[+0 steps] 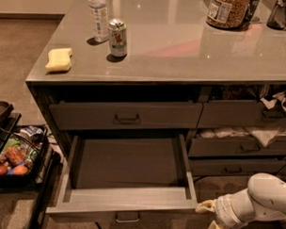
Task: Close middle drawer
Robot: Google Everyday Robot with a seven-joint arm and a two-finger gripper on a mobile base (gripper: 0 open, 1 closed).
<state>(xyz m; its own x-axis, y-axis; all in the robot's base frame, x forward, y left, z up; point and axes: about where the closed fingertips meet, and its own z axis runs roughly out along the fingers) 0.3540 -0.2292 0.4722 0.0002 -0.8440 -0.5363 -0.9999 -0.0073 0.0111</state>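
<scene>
So the middle drawer (127,165) is pulled way out, bare inside. The hand (209,217) sits low, just beside its front right corner, fingers spread apart.

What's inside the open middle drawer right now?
The wide dark-grey middle drawer shows only a bare grey floor, no items. Its front wall hides a thin strip of floor just behind it. The gripper sits outside, by the drawer's front right corner.
</scene>
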